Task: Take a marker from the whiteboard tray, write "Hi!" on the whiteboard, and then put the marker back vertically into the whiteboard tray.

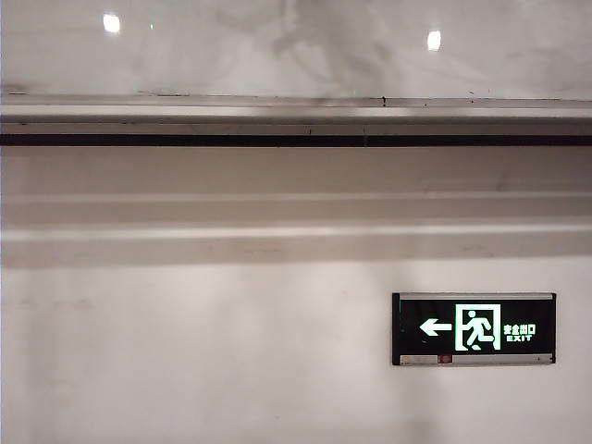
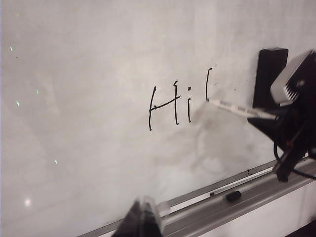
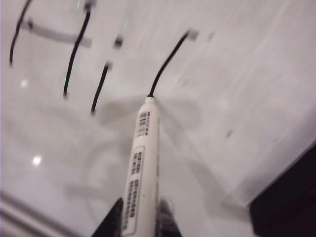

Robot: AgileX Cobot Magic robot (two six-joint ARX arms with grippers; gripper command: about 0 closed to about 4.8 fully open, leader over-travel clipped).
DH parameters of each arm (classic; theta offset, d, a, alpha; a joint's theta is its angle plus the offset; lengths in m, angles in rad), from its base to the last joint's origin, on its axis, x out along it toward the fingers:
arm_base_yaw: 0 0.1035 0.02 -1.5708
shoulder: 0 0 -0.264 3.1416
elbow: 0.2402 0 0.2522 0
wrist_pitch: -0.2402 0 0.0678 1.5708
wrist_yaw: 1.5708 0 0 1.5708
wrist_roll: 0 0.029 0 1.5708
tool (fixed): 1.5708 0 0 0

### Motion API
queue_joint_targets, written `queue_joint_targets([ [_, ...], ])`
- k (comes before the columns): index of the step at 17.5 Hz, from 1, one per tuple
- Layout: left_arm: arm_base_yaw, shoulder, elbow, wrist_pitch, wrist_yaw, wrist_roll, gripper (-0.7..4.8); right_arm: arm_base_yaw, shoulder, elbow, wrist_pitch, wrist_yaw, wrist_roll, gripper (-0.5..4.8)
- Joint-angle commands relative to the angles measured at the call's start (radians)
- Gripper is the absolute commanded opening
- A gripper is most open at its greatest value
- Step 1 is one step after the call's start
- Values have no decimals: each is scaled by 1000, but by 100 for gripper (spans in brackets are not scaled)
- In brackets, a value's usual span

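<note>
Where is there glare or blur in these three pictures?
Exterior view: two bright lamp glints on the whiteboard, otherwise sharp, no tool in sight. Left wrist view: the left tool is a dark blur at the frame edge. Right wrist view: soft overall, the marker casting a faint shadow, the right tool shut on it.

Right gripper (image 3: pixel 140 219) clamped the marker (image 3: pixel 142 168) between its two dark fingers. The tip touched the whiteboard (image 3: pixel 237 74) at the lower end of a black stroke (image 3: pixel 168 61). Further strokes stood beside it.
</note>
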Motion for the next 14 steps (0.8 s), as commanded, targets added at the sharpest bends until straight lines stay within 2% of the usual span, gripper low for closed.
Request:
queue_joint_targets([
  [1,-1,-3,3,13,5,-3,-7,1,0,3,-42,7,29,-1],
  [14,-1,-3,3,13,5,-3,-7,26,-39,-2,-122,2,31,-1],
])
